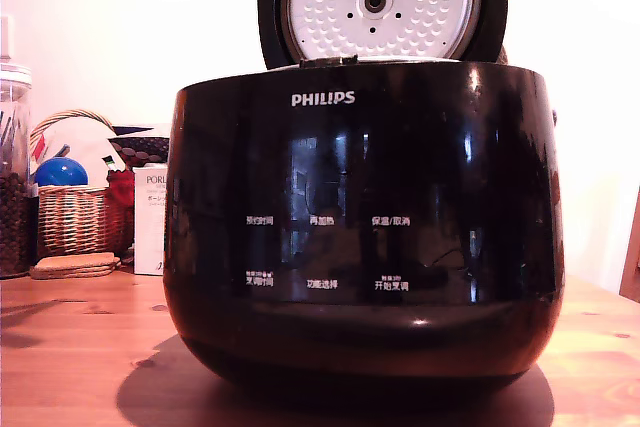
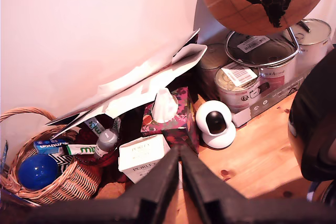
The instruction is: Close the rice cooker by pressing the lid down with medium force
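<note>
Rice cooker (image 1: 365, 217) fills the tabletop (image 1: 70, 347), its lid (image 1: 380, 2) upright at twelve o'clock. Clenched, empty hand (image 2: 180, 153) aims elsewhere; the cooker's black flank lies toward three o'clock.

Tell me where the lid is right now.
In the exterior view the lid stands open and upright at the top centre, behind the rice cooker, its dimpled silvery inner plate facing the camera.
</note>
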You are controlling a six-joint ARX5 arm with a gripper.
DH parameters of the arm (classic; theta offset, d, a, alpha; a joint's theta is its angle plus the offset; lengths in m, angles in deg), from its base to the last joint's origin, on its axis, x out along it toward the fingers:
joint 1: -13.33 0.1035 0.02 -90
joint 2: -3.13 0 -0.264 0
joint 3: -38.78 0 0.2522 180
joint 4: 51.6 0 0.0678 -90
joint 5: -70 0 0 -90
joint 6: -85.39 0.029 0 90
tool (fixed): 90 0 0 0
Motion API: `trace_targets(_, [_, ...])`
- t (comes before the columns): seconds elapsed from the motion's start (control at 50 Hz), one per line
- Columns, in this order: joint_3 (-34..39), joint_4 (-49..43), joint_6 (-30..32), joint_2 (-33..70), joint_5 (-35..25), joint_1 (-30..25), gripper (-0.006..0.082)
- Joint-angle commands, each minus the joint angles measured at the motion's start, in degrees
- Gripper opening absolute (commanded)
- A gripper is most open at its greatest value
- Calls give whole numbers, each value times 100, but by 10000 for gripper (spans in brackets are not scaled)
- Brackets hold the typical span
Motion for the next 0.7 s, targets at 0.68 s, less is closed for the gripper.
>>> trace_targets(0.68, [-378,1161,-575,638,-2852,1088,-24])
